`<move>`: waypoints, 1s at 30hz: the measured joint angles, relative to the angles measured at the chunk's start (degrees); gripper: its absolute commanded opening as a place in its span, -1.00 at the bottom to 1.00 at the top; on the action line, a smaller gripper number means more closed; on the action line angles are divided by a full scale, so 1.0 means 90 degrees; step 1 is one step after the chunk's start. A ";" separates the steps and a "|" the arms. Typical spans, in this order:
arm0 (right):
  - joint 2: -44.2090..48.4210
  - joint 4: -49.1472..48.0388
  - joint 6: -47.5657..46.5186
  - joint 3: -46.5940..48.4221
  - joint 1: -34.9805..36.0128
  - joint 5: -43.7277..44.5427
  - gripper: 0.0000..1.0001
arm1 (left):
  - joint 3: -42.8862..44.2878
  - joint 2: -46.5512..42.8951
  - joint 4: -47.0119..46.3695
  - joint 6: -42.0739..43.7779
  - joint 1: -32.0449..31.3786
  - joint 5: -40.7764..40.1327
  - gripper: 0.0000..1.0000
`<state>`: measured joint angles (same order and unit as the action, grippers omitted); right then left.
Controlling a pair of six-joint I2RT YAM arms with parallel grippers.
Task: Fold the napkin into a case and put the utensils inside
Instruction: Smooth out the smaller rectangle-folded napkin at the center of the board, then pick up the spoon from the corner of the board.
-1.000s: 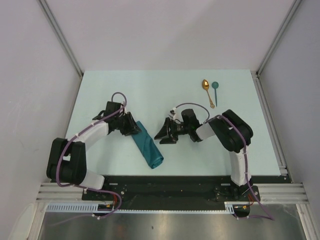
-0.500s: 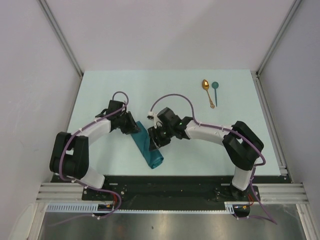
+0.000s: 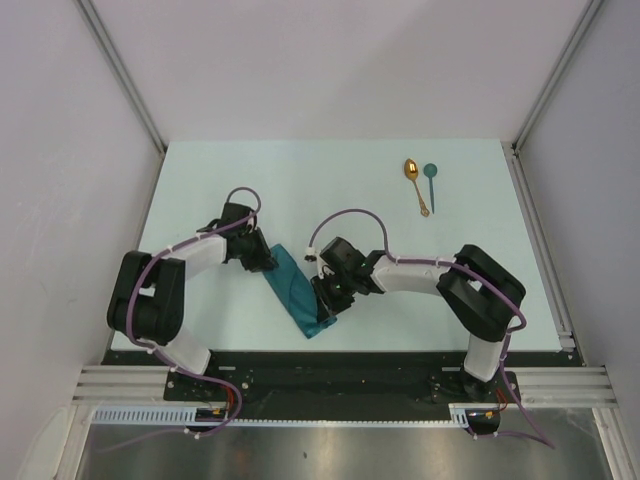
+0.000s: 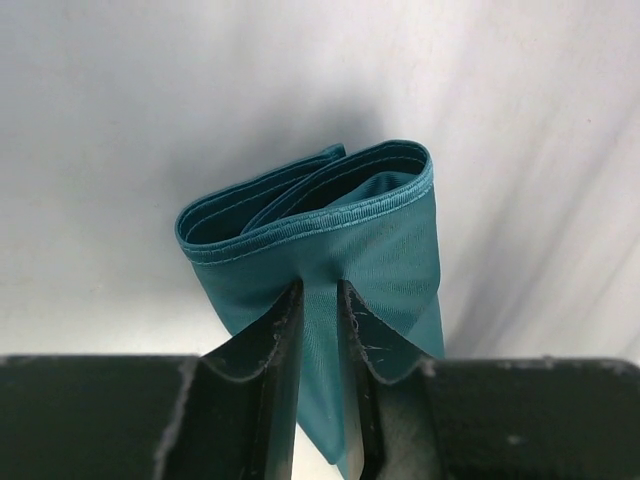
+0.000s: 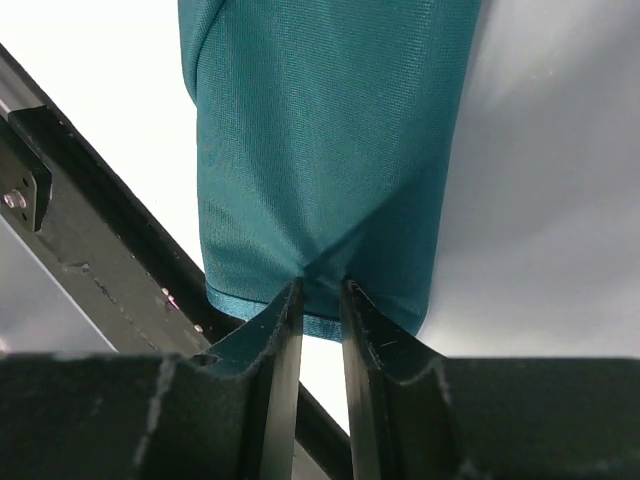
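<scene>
While the pale tabletop point(image 3: 330, 190) carries it just left of the frame's centre, the napkin point(image 3: 293, 288) lies as a narrow slanted strip — the folding step is in hand. The left end effector point(image 4: 320, 290) rests on its upper end, the right end effector point(image 5: 322, 285) on its lower end. Next, I judge, the right one must go to the spoons while the left stays by the napkin; the gold spoon point(image 3: 413, 180) and teal spoon point(image 3: 430, 180) lie at the upper right.

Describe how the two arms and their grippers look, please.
Both the left arm and the right arm have white links between bulky black joints. A thin purple cable loops loosely along each. The left gripper and right gripper are black; their fingers are flat, tapering blades with scuffed, whitish edges.
</scene>
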<state>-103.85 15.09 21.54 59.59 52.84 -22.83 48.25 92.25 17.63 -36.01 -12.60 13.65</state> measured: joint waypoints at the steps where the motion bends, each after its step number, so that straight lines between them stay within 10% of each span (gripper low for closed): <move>1: 0.0000 -0.0005 0.0000 0.0000 0.0007 0.0024 -0.41 | 0.0010 0.0000 0.0005 0.0000 -0.0005 0.0000 -0.47; 9: 0.0253 0.0010 0.0112 -0.0007 0.0202 0.0185 -0.03 | 0.0061 -0.0758 0.0175 0.0051 -0.0083 -0.0170 -0.27; 13: 0.0437 -0.0017 0.0272 -0.0078 0.0163 0.0478 0.51 | 0.0049 -0.1630 0.0197 0.0066 -0.0134 -0.0170 -0.14; 19: 0.0945 0.0078 0.0369 0.0027 -0.1270 0.1338 0.75 | -0.0051 -0.2599 0.0192 0.0153 -0.0704 -0.0185 0.03; 30: -0.1588 0.0714 -0.1200 0.4209 -0.3917 0.2948 0.79 | -0.0459 -0.2875 -0.0957 0.0289 -0.2681 -0.0403 0.05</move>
<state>-118.15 21.52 10.74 97.47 17.58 3.70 44.12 66.37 9.02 -33.41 -36.73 10.02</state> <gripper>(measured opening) 0.905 0.524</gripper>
